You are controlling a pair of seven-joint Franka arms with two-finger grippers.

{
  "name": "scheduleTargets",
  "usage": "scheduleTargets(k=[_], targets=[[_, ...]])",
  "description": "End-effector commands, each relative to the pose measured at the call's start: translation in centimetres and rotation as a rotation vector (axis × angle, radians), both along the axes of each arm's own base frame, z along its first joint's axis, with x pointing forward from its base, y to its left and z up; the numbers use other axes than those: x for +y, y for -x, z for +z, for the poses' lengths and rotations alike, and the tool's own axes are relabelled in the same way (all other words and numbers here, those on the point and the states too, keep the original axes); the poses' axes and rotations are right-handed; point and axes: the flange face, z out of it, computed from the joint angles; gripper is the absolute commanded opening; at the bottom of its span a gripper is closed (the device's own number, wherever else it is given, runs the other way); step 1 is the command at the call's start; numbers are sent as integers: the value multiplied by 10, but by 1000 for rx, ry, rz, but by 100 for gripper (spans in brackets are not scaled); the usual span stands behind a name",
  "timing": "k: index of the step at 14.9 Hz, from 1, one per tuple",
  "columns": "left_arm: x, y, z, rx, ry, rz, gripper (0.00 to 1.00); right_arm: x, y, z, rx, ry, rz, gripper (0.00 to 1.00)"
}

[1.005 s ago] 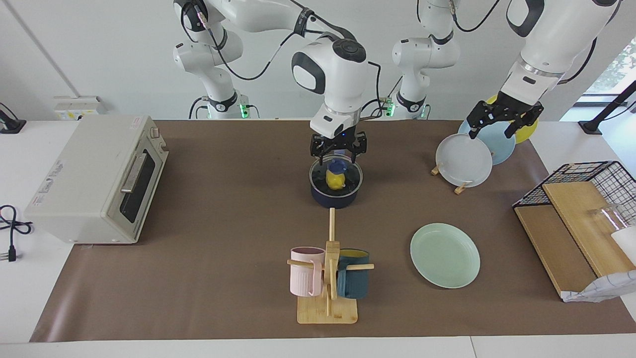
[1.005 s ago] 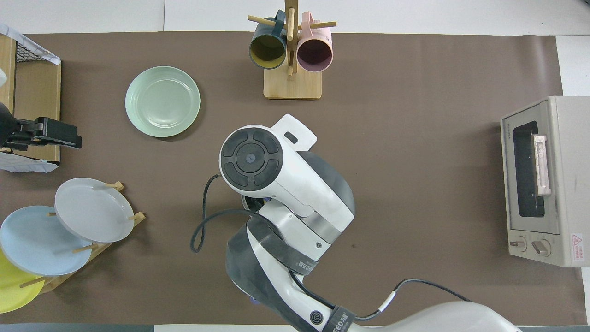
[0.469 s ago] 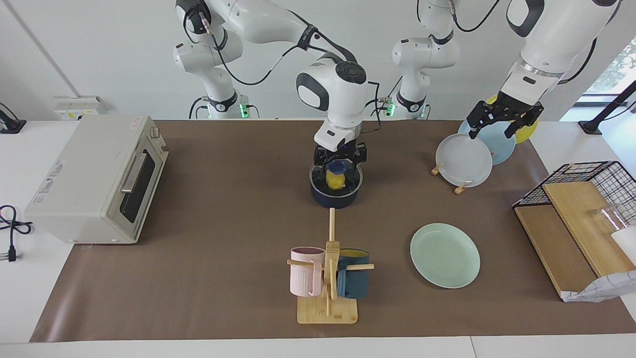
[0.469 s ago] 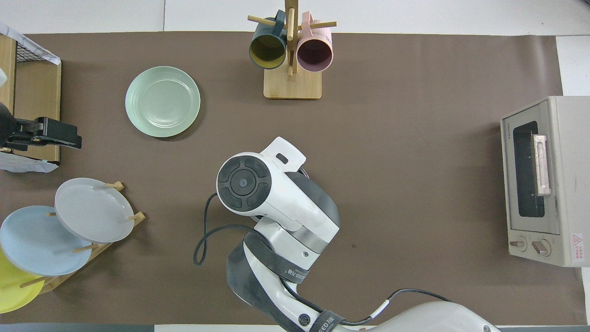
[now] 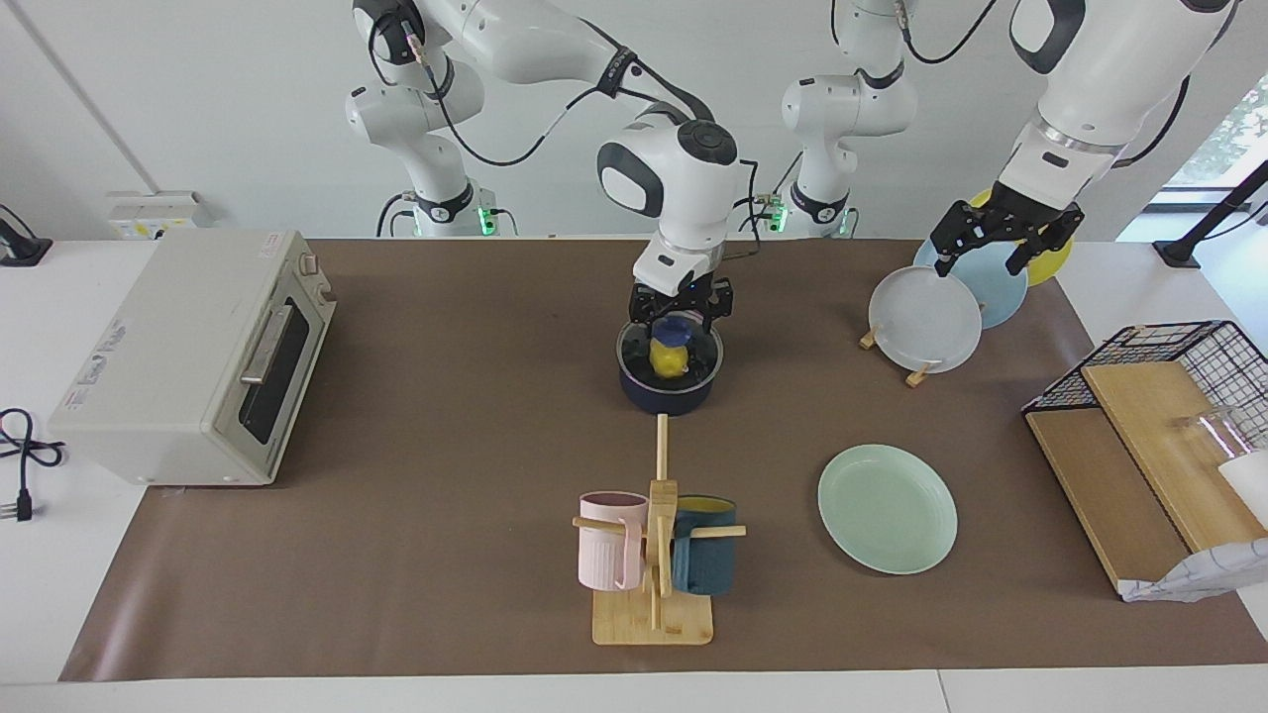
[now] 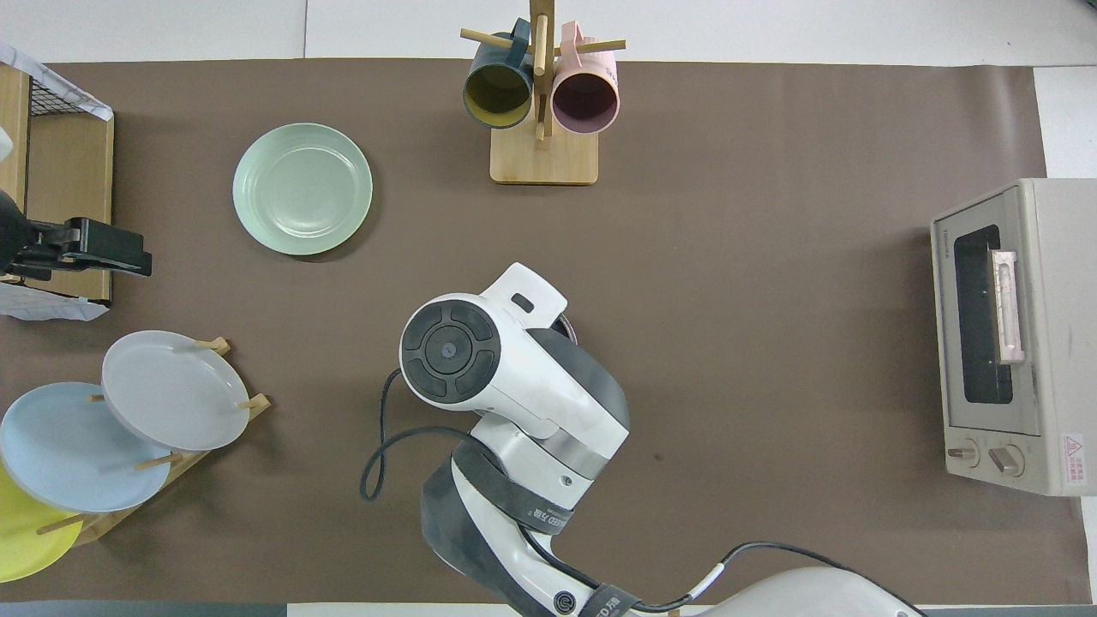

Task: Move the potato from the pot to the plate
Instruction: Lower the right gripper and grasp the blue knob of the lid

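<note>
1. The potato [image 5: 670,359] sits in the pot [image 5: 670,393].
2. The right gripper [image 5: 680,319] is down at the knob of the pot's lid; whether its jaws grip is unclear.
3. The plate [image 5: 887,508] lies toward the left arm's end of the surface.
4. The left gripper [image 5: 1001,241] waits, jaws open, high up beside the plate rack [image 5: 916,373].

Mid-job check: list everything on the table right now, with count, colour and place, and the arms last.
potato: 1, yellow, in the pot
pot: 1, navy, mid-table, under the right gripper
plate: 1, mint green, lying flat, farther from the robots than the plate rack
plate rack: 1, wooden, holds grey-white, light blue and yellow plates, toward the left arm's end
mug stand: 1, wooden, holds a pink mug and a dark blue mug, farther from the robots than the pot
toaster oven: 1, beige, right arm's end
wire basket: 1, black, left arm's end
right gripper: lowered to the knob of the pot's lid
left gripper: open, waiting high up beside the plate rack
</note>
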Motion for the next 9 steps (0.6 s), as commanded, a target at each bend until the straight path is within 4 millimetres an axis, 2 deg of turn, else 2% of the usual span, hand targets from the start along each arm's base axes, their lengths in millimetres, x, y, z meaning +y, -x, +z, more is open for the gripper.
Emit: scheduleTargets(k=[1,3,6,7,9], targets=[[3,5,2,-8,-16,14,100,-3,5,2,-26,7,-4,41],[3,5,2,-8,-16,14,100,-4,4,3,-27,6,-6,28],[2,5,2,-10,-16,12,100,-6,0,10,-31,6,-10,27],[2,5,2,-10,-16,12,100,-10,-5,20,-38,3,-18,27],[1,4,3,-19,-15,14,100,-20,-17,53,-35,19,-9,27]])
